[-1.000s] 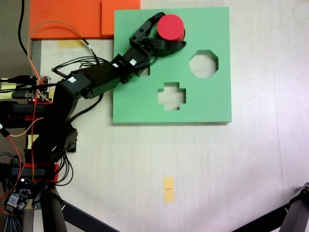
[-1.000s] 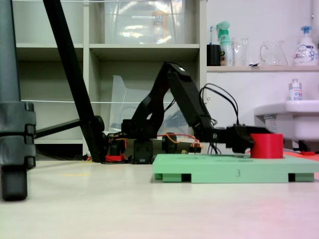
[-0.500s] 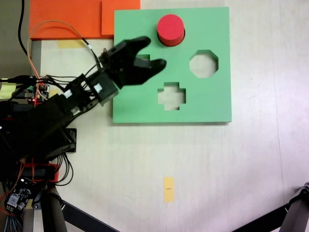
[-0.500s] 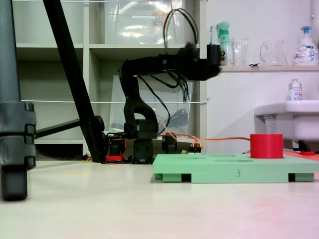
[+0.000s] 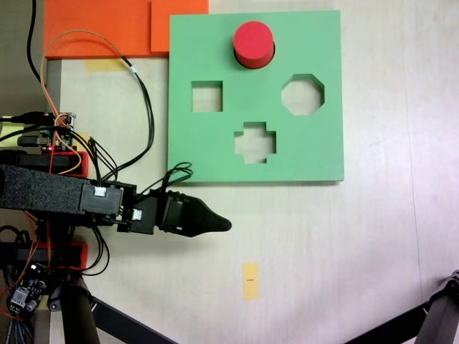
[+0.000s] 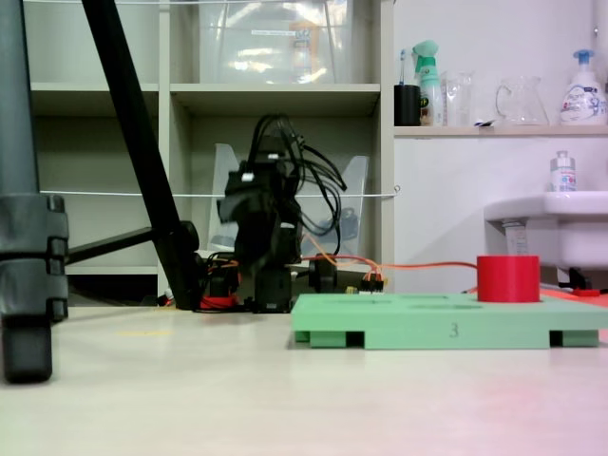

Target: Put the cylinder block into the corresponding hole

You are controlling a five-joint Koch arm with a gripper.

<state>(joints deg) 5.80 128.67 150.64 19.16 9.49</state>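
The red cylinder block [image 5: 253, 44] stands upright near the far edge of the green foam board [image 5: 315, 150]. It sits where the circular hole is and covers it. In the side-on fixed view the cylinder [image 6: 508, 278] sticks up above the board [image 6: 446, 332]. The square, octagonal and cross cutouts are bare. My gripper [image 5: 217, 224] is off the board, over the table below the board's lower left corner. It points right, its jaws tapering to a single closed tip with nothing in them. From the side it [image 6: 239, 201] faces the camera, left of the board.
Orange foam sheets [image 5: 100, 25] lie at the upper left, touching the board's corner. Cables [image 5: 147, 115] loop between the arm's base and the board. A yellow tape strip [image 5: 249, 279] marks the table. Tripod legs [image 5: 439, 315] stand at the lower corners.
The gripper let go of the cylinder, lifted away and swung back off the board to the lower left, closing as it went. The cylinder stayed in place on the board.
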